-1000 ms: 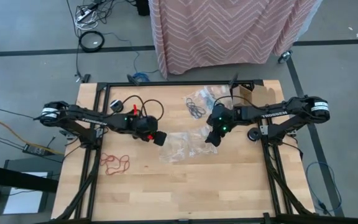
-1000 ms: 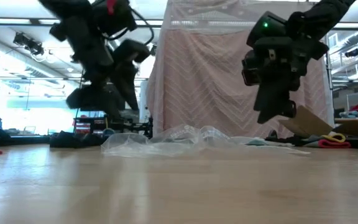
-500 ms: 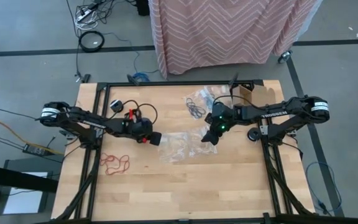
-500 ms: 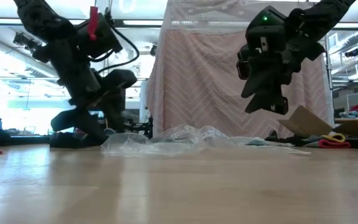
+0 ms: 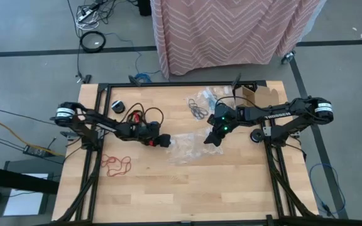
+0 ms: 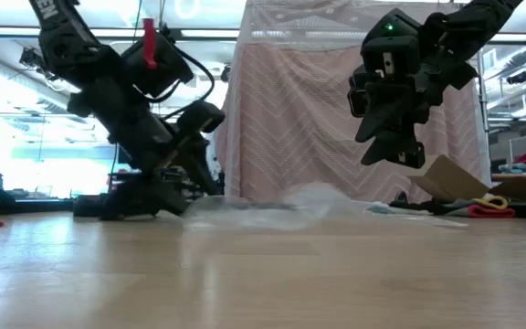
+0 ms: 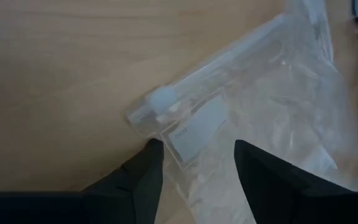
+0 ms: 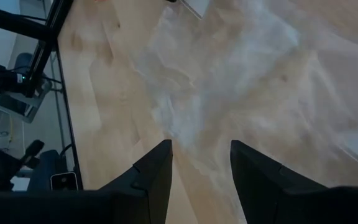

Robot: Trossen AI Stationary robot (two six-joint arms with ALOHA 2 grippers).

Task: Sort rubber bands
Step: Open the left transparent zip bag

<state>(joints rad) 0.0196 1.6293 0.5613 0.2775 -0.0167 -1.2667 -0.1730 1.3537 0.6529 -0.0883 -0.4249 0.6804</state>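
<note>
A heap of clear plastic bags (image 5: 187,147) lies mid-table. My left gripper (image 5: 163,141) is low at the heap's left end, open. Its fingers straddle a zip bag's corner (image 7: 166,106) and white label (image 7: 197,127). My right gripper (image 5: 210,139) hangs open above the heap's right side, with only crinkled plastic (image 8: 229,68) below it. Red rubber bands (image 5: 116,164) lie on the wood near the left edge. Black rubber bands (image 5: 198,112) lie farther back, beside more clear bags (image 5: 209,97). My left gripper comes slanting down from the table's left onto the zip bag's corner, one finger (image 7: 145,177) beside the white label and the other (image 7: 257,168) over the plastic. Whether the fingertips touch the bag I cannot tell.
A small black round thing (image 5: 117,105) and loops of black cable (image 5: 146,115) lie by the left arm. A cardboard piece (image 5: 256,95) sits at the far right corner. Bare wood (image 5: 187,188) spans the near half of the table. A pink patterned cloth (image 6: 336,119) hangs behind the table.
My left gripper has sunk toward the table and moved a little right, tipping further down, until its open fingers reached the left end of the bag heap. The heap's left part now looks lower in the low view. My right gripper stayed in place and turned slightly.
</note>
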